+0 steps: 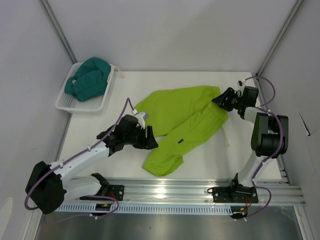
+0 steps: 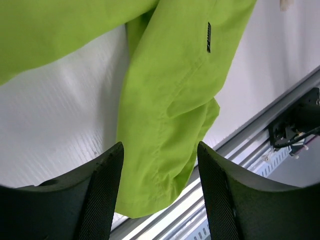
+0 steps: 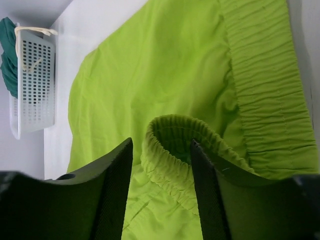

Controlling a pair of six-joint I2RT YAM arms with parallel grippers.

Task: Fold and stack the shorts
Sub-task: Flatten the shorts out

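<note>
Lime green shorts (image 1: 185,122) lie spread out mid-tabletop (image 1: 125,165) in the top view, waistband at the right end, legs running left and toward the near edge. Teal shorts (image 1: 90,77) are bunched in the white mesh basket (image 1: 65,102) at the far left corner, well apart from the green pair. Left hand (image 1: 150,136) is raised just beside the green pair's left side. Right hand (image 1: 222,98) is at the waistband end.

Left wrist view: left hand (image 2: 159,150) with its fingers (image 2: 102,190) spread apart, nothing between them. One leg of the green shorts (image 2: 170,115) lies flat on the tabletop beyond the tips, its hem close to the metal rail (image 2: 250,135). Small dark logo (image 2: 208,37) sits on that leg.

Right wrist view: right hand (image 3: 160,145) with fingers (image 3: 112,190) apart. A raised hump of the elastic waistband (image 3: 175,132) stands in the gap, looks loose rather than pinched flat. The rest of the green shorts (image 3: 150,70) spreads flat beyond. Basket (image 3: 35,85) is at far left with the teal shorts (image 3: 7,55) in it and a cream drawstring (image 3: 30,31) over its rim.
</note>
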